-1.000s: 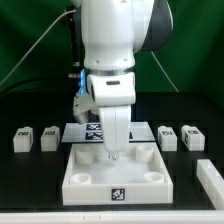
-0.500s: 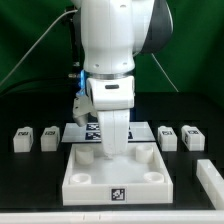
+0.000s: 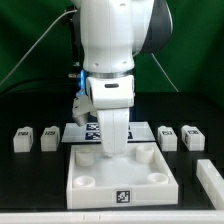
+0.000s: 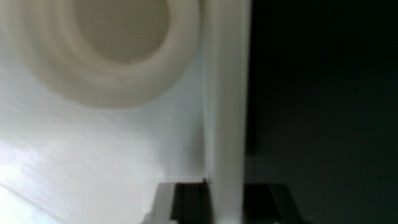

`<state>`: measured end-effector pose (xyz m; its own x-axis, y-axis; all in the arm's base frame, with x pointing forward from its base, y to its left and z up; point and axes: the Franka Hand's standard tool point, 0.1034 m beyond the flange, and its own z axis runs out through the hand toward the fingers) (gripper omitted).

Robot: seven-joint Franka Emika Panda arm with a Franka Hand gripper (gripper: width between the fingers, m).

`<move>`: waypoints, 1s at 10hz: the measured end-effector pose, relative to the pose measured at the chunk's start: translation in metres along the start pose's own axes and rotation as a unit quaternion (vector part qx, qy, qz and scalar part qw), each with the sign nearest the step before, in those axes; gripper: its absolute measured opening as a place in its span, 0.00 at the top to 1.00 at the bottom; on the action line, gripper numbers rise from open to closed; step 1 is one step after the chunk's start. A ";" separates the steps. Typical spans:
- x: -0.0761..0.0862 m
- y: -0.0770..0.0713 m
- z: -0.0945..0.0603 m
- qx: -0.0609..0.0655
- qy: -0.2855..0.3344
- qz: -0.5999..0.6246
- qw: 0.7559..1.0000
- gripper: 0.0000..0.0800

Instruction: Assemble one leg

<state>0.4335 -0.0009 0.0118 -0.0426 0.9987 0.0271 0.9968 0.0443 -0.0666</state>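
The large white square tray-like piece point(image 3: 95, 190) lies in the middle of the black table, with round sockets at its corners. My gripper point(image 3: 116, 150) reaches down onto its far rim. In the wrist view my gripper point(image 4: 222, 200) has one dark finger on each side of the thin white rim wall point(image 4: 222, 110) and is shut on it, with a round socket point(image 4: 107, 50) close by. Two legs point(image 3: 22, 138) point(image 3: 49, 137) lie at the exterior view's left. Two more legs point(image 3: 169, 136) point(image 3: 193, 137) lie at its right. Their peg ends do not show.
The marker board point(image 3: 88, 132) lies just behind the tray piece, partly hidden by my arm. Another white block point(image 3: 210, 176) sits at the exterior view's right edge near the front. A green wall stands behind the table.
The tray piece has slid a little toward the front and the exterior view's right, with my gripper still on its far rim. The legs have not moved.
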 end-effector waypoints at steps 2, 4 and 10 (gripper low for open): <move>0.000 0.000 0.000 0.000 0.000 0.000 1.000 0.92; 0.003 0.003 -0.001 -0.003 0.000 0.003 1.000 0.92; 0.055 0.057 -0.009 -0.019 0.010 0.017 1.000 0.92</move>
<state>0.4888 0.0564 0.0182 -0.0074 0.9990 0.0446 0.9995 0.0087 -0.0293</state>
